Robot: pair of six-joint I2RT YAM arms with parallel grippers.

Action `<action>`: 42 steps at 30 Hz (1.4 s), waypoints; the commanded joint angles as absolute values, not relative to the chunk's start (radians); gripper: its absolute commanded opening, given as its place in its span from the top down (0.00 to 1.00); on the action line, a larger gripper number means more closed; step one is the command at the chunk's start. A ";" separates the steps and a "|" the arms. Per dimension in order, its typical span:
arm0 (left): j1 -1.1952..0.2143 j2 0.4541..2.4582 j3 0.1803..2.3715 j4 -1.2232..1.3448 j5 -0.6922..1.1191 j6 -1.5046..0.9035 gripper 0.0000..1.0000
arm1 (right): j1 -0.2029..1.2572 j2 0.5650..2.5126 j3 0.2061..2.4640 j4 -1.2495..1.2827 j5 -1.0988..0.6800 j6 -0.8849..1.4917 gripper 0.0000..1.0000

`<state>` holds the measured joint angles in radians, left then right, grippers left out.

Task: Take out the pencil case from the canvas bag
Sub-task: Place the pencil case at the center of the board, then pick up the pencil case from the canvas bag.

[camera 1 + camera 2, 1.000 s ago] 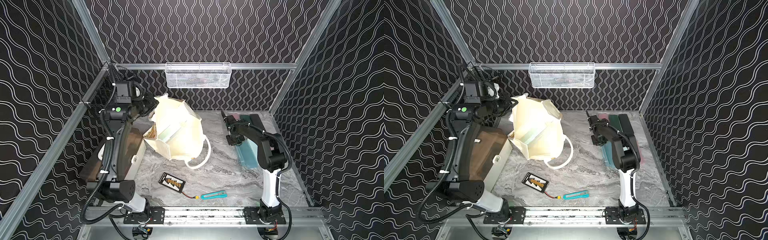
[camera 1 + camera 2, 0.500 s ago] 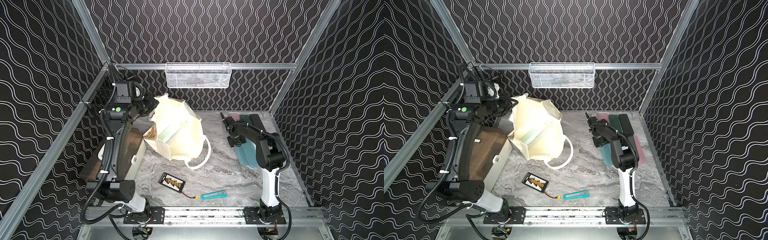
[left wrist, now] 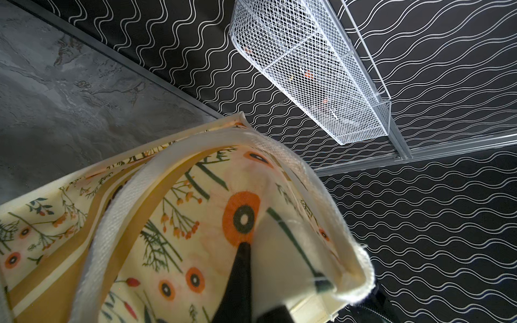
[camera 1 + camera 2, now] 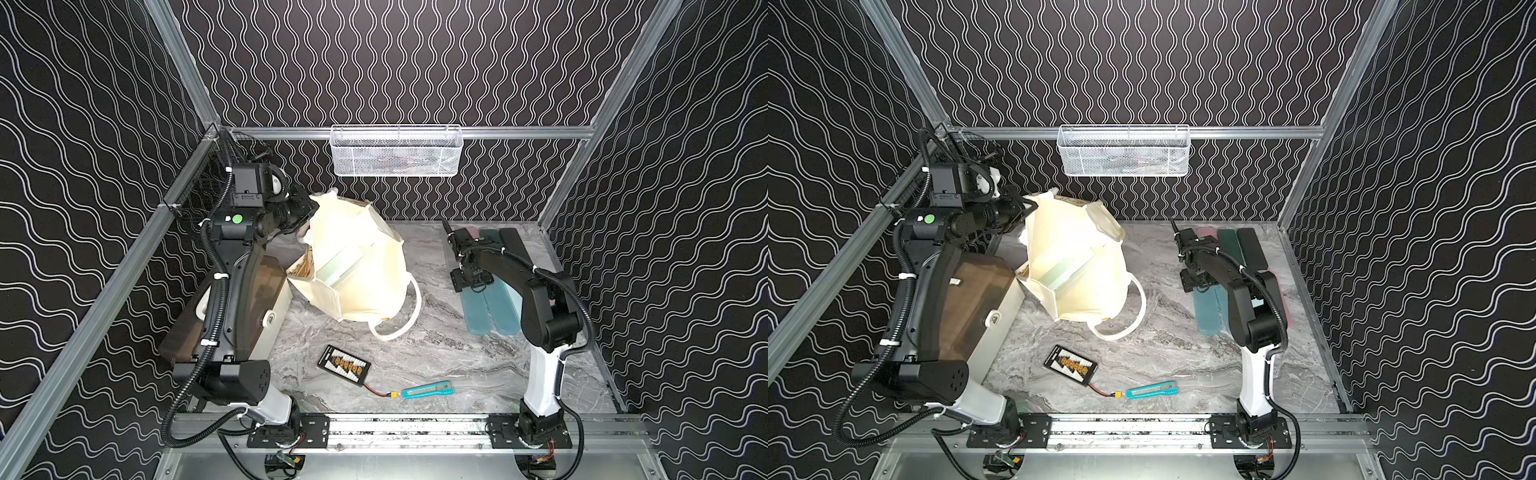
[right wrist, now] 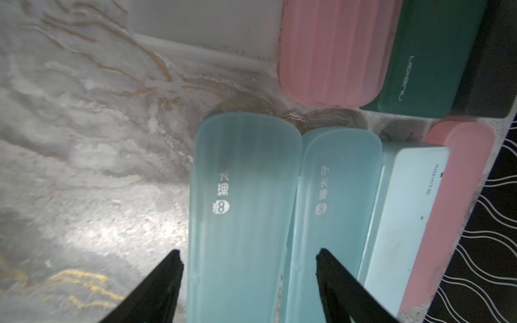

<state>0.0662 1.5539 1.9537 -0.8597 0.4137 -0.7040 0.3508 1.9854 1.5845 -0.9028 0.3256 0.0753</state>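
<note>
Teal see-through plastic pencil case (image 5: 243, 209) lies flat on the grey marble table (image 4: 436, 353), well apart from the cream canvas bag (image 4: 374, 249). The right gripper (image 5: 249, 251) stands open around it, so this looks like the letting-go step. Next, I think, it should lift straight up. The left gripper (image 4: 305, 210) pinches the bag's top edge.

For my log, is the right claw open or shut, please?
Open: the right claw stands spread wide, straddling a teal pencil case.

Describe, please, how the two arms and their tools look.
Both arms are black with a white lowest link. The left arm carries a thick ribbed black hose held by white ties and a green dot; the right arm has a thin black cable. The right tool has black fingers tapering to points.
</note>
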 commanded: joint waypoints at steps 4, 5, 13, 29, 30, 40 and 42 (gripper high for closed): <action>0.067 1.554 1.944 -0.703 0.551 -0.669 1.00 | 0.352 1.716 1.462 -0.675 0.183 0.169 0.24; 0.067 1.558 1.941 -0.687 0.577 -0.663 1.00 | 0.352 1.664 1.436 -0.642 0.153 0.187 0.25; 0.022 1.585 1.882 -0.533 0.623 -0.627 1.00 | 0.403 1.292 1.222 -0.331 -0.056 0.254 0.34; -0.183 1.640 1.862 -0.522 0.408 -0.480 1.00 | 0.927 1.275 1.254 -0.218 0.153 0.109 0.73; -0.190 1.641 1.858 -0.519 0.405 -0.482 1.00 | 0.945 1.307 1.261 -0.233 0.177 0.099 0.75; -0.233 1.626 1.843 -0.522 0.395 -0.483 1.00 | 0.962 1.565 1.267 -0.262 0.315 0.218 0.78; -0.236 1.618 1.841 -0.522 0.399 -0.486 1.00 | 0.959 1.622 1.286 -0.277 0.333 0.241 0.78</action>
